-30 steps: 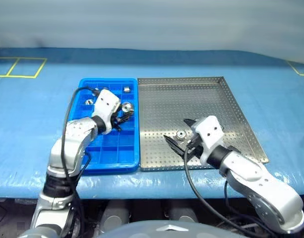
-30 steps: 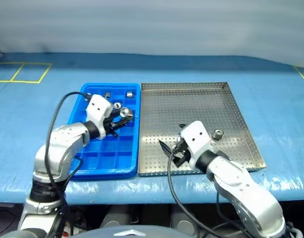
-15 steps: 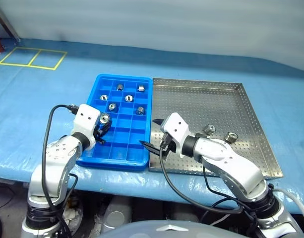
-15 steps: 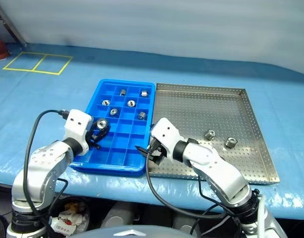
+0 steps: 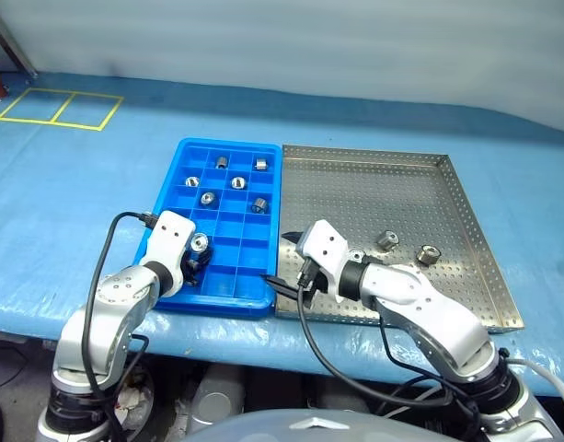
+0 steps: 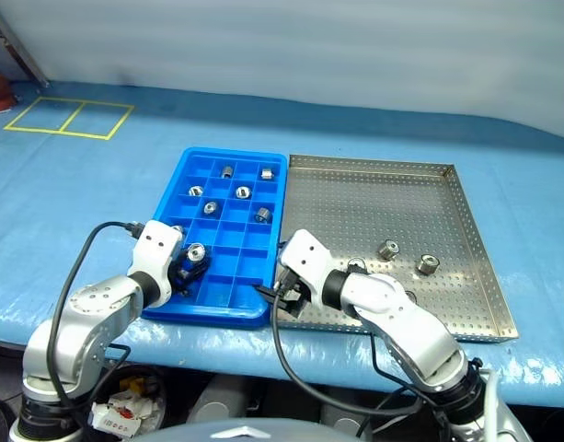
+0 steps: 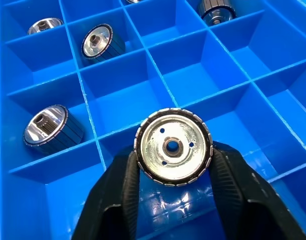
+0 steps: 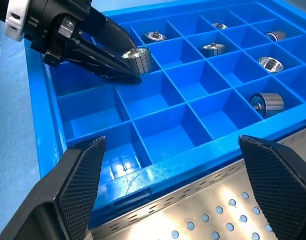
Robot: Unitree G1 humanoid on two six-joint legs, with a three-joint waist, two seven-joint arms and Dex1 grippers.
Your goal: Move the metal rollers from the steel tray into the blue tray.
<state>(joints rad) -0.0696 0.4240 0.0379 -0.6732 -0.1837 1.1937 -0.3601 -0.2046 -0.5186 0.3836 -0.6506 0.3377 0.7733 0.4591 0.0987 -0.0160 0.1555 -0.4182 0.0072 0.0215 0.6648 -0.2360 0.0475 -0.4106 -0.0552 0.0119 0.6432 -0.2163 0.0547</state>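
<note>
The blue tray (image 5: 228,276) lies left of the steel tray (image 5: 392,189); their long sides touch. Several metal rollers (image 5: 238,182) sit in the blue tray's far compartments. Four more rollers (image 5: 385,240) rest on the steel tray's perforated floor, two partly behind my right arm. My left gripper (image 7: 173,155) is shut on one roller (image 7: 173,146), held by its ribbed sides just above a near compartment of the blue tray. My right gripper (image 8: 171,145) hangs open with nothing in it over the blue tray's near corner beside the steel tray. It faces the left gripper.
Both trays lie on a blue table covering (image 5: 70,203). Yellow tape lines (image 5: 56,109) mark the far left. The table's near edge runs just below the trays. The steel tray's low rim (image 5: 374,152) stands along its sides.
The camera has shifted. My left gripper carried its roller back and down toward the blue tray's near rows. My right gripper swung left from the steel tray's floor to the trays' border.
</note>
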